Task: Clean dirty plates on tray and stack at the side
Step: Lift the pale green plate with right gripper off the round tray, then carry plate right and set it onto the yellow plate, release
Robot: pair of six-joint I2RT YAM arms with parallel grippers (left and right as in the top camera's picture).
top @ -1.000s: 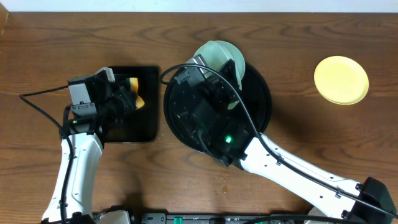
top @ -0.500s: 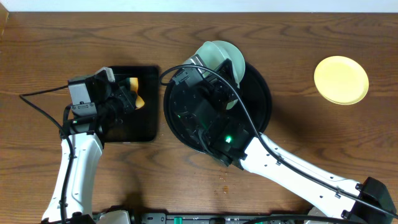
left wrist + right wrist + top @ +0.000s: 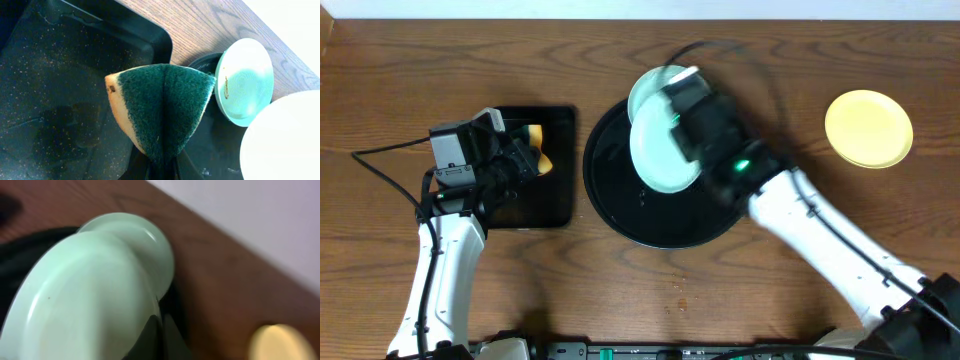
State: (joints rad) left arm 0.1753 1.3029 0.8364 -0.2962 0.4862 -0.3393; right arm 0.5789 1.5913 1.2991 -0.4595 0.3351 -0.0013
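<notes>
A small rectangular black tray (image 3: 555, 190) sits on the wooden worktop (image 3: 570, 300), and its speckled floor shows wet-looking patches in the left wrist view. Over it is a folded sponge (image 3: 160, 107), dark green scouring face outward with a yellow edge. A few pale specks (image 3: 681, 285) lie on the wood.

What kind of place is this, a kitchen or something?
Likely a robot test bench, not a kitchen: at a wooden table, the left gripper holds a sponge over a small black tray, and the right gripper holds a pale blue plate above a round black tray.
</notes>
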